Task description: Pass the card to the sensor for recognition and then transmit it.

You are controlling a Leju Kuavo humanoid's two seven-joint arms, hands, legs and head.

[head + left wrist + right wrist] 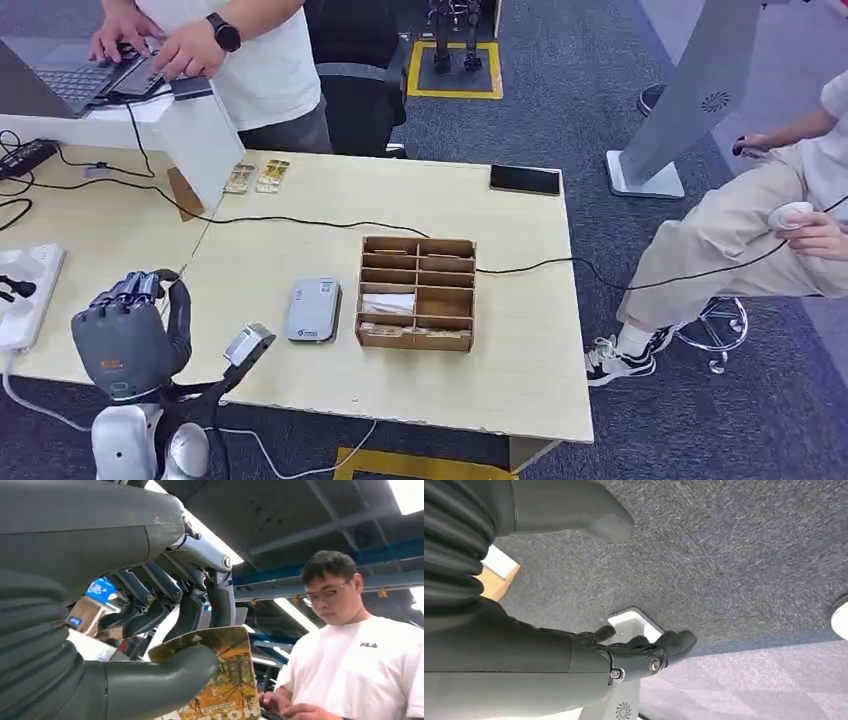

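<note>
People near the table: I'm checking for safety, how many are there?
2. One person stands at the table's far side, typing on a laptop; another person sits to the table's right. Others may be out of view.

card (pixel 227 690) partly behind thumb (pixel 165 680)

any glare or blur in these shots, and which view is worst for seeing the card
Left wrist view: bright ceiling lights wash out the sky-side strips, yet the card under the left hand's thumb is sharp. Head view: even light and soft detail, with the left hand seen from behind, so the card is hard to see here. Right wrist view: worst, as the card is out of view; the right hand is dim against evenly lit carpet.
</note>
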